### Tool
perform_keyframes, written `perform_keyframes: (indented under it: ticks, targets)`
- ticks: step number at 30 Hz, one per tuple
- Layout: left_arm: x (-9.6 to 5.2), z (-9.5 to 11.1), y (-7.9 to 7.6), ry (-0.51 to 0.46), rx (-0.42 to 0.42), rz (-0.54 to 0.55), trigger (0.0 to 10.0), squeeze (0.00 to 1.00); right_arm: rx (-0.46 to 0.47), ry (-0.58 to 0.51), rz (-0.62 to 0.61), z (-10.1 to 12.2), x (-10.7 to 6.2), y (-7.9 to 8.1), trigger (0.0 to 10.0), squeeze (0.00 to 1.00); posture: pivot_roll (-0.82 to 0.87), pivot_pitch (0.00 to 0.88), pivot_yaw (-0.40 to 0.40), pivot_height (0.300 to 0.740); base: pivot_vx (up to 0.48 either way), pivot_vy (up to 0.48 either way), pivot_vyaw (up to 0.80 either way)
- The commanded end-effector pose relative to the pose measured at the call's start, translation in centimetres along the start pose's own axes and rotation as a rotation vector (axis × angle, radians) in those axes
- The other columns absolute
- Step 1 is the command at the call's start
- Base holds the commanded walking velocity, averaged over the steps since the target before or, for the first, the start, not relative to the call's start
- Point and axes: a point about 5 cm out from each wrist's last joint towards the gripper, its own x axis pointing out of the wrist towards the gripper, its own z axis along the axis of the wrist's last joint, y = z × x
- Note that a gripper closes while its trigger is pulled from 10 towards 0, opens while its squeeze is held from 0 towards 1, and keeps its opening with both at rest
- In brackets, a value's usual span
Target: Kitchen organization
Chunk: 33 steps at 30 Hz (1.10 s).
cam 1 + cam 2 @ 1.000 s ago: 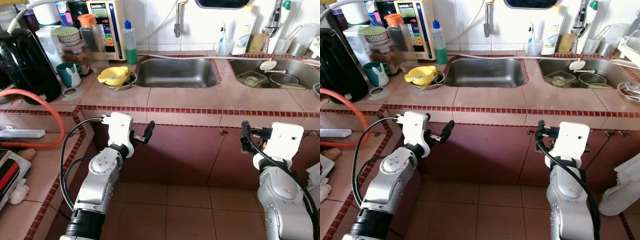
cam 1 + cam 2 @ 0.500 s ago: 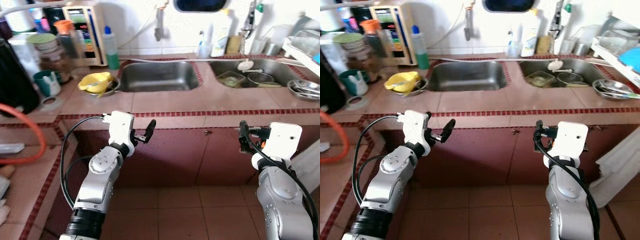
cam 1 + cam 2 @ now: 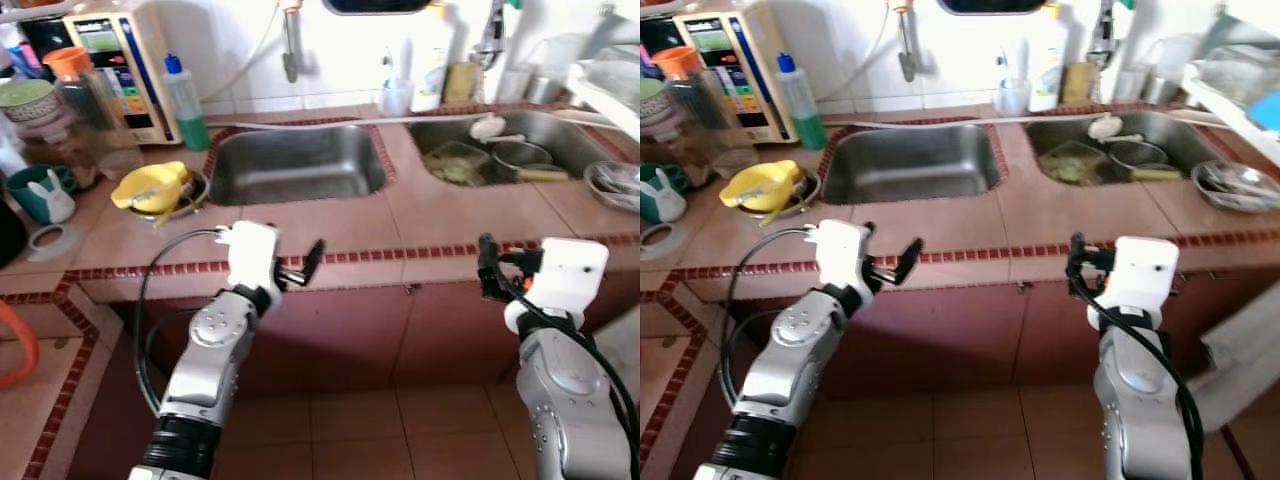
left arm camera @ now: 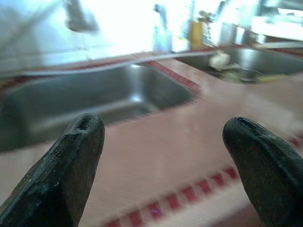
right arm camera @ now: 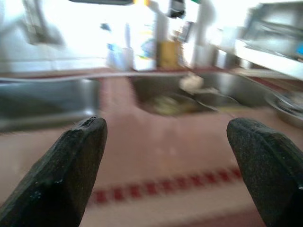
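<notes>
A: Where are the hands?

B: The left gripper [image 3: 300, 268] sits at centre-left of the head view, in front of the counter edge [image 3: 400, 255]. Its fingers [image 4: 66, 170] are spread wide with nothing between them. The right gripper [image 3: 487, 270] at lower right is spread and empty too, going by its wrist view.

A: And beyond them?

B: The empty left sink [image 3: 295, 162] at upper centre; the right sink [image 3: 500, 150] at upper right, holding a glass container [image 3: 455, 160] and a pot [image 3: 520, 155].

A: What would it tidy?

B: Probably the yellow bowl [image 3: 150, 187] at mid-left, sitting in a metal dish [image 3: 190, 190] beside the left sink, glossy, a utensil across it.

A: Advice?

B: Step closer and get steady; both grippers are above counter height. I'd pinch the rim, since the bowl looks slippery.
</notes>
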Motion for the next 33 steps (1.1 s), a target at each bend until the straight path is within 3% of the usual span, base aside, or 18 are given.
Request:
perform_keyframes:
  ticks: [1,6,19,33]
  targets:
    - [-0.4,-0.1,1.1,0.011,0.009,0.052,10.0,0.00,-0.007,-0.025,0.048,0.5,-0.1,1.1,10.0,0.00,0.02,0.000,0.039,0.740,0.000,0.000,0.00]
    - [-0.4,0.0,1.1,-0.002,0.008,0.075,10.0,0.00,0.054,0.005,0.105,0.1,-0.5,1.5,10.0,0.00,0.01,0.000,0.040,0.740,0.000,0.000,0.00]
    - [-0.1,0.3,0.5,-0.026,-0.038,0.082,10.0,0.00,-0.022,-0.025,0.058,0.7,0.0,1.0,10.0,0.00,0.02,0.000,0.013,0.740,0.000,0.000,0.00]
    - [0.0,0.3,0.5,-0.041,-0.060,0.141,10.0,0.00,-0.035,-0.037,0.167,1.5,0.6,1.6,10.0,0.00,0.02,0.000,-0.022,0.740,0.000,0.000,0.00]
